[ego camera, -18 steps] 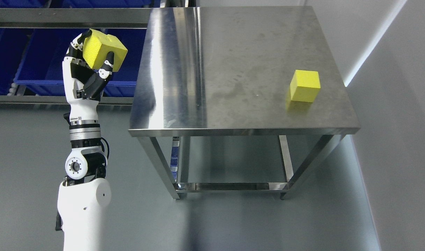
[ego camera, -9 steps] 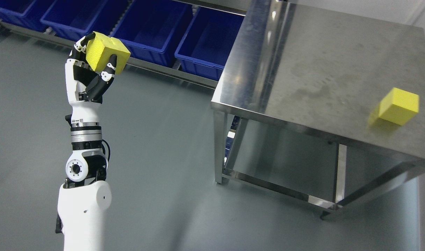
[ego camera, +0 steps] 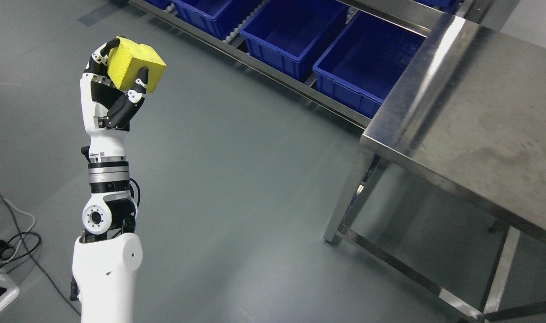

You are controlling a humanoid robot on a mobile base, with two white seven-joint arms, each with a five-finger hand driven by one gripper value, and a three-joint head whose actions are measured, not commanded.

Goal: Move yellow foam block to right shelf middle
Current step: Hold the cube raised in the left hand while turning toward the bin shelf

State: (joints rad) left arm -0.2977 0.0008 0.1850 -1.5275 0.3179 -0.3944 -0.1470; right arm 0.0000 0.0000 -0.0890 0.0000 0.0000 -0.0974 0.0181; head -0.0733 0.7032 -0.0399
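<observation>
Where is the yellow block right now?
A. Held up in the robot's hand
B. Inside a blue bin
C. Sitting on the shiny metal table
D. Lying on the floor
A: the left hand has its fingers wrapped around the yellow block, holding it up above the grey floor.

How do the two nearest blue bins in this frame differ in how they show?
The right bin sits next to the steel table, whose edge hides its right corner; the middle bin shows its rim on all sides but the far one. The right bin lies nearer the camera, the middle bin further back. Both are blue, open-topped, look empty, and rest on the same low rack.
</observation>
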